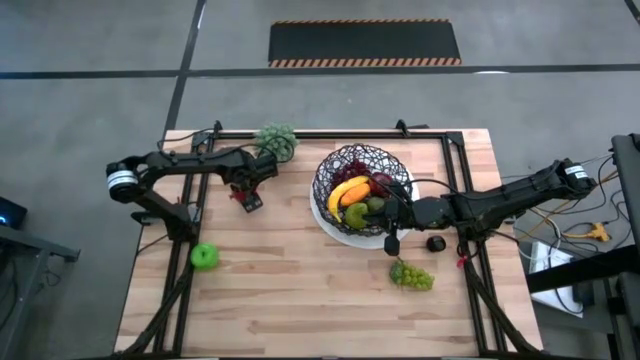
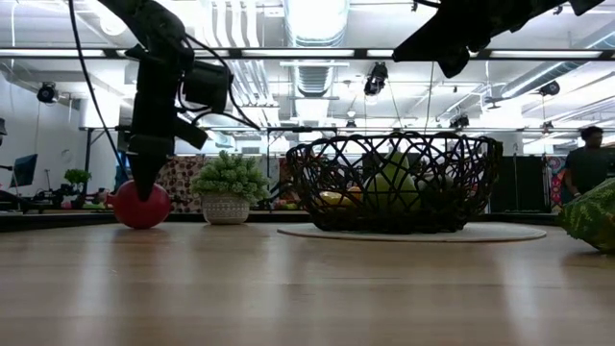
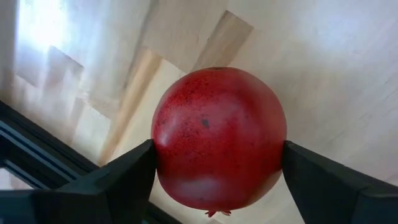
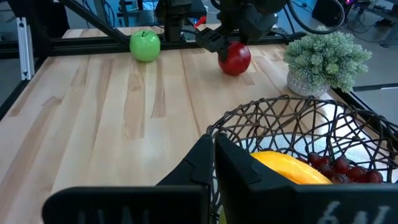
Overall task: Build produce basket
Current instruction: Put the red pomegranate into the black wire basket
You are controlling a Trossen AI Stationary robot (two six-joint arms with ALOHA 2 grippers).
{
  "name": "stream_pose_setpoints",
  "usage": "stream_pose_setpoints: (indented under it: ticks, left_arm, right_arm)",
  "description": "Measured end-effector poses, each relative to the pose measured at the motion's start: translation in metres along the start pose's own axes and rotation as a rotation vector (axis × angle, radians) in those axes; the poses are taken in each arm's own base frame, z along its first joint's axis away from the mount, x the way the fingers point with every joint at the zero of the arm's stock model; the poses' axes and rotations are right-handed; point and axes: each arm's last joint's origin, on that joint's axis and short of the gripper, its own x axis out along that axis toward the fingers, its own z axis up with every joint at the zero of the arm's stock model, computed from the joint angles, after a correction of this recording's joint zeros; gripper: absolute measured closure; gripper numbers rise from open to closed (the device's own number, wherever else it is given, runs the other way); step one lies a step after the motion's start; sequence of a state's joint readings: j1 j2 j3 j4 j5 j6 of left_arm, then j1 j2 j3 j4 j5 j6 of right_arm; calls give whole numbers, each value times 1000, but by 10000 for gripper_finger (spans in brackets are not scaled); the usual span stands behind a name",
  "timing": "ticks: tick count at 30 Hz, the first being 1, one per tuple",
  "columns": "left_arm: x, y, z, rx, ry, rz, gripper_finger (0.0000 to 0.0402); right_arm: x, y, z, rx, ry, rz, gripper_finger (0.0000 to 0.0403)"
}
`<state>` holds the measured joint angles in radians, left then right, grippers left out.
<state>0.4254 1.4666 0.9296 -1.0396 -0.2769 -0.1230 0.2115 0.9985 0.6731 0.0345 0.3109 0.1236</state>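
Left gripper (image 3: 217,174) straddling red pomegranate (image 3: 219,137) on table (image 3: 336,74), fingers apart, touching its sides. Right gripper (image 4: 214,163) pinched together, hovering at wire basket (image 4: 280,124) rim.

The round black wire basket (image 1: 362,190) holds a yellow banana (image 1: 348,191), just beside the right gripper (image 1: 392,243), whose jaws sit shut.

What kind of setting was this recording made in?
Probably an open lab or workshop: a wooden table on a concrete floor with a hazard-striped mat, exposed ceiling ducts, and desks with equipment behind.
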Motion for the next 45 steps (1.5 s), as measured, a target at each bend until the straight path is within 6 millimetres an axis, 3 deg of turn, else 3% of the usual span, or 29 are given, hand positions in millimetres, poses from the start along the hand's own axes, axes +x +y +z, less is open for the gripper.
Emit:
stream_pose_setpoints:
  ticks: [6,10,18,23,30,36,45]
  left_arm:
    - [-7,1,0,-3,-27,12,104]
    - [-23,-2,-3,9,2,17,104]
    - [-90,-25,-12,50,33,-30,105]
    - [-133,-40,-7,98,-129,-110,105]
    - [-174,-53,8,187,-392,-229,104]
    - [-192,-57,25,206,-557,-279,104]
    - [-182,-82,67,287,-723,-297,104]
  right_arm:
    - [0,0,0,0,0,0,394]
    - [0,0,0,0,0,0,394]
    - [0,-1,-3,-11,34,-5,394]
    - [-1,-1,-4,-18,44,-6,394]
    - [-4,-1,-9,-23,64,3,394]
    - [-14,1,-14,-5,57,26,394]
    - [-29,1,-20,12,8,50,394]
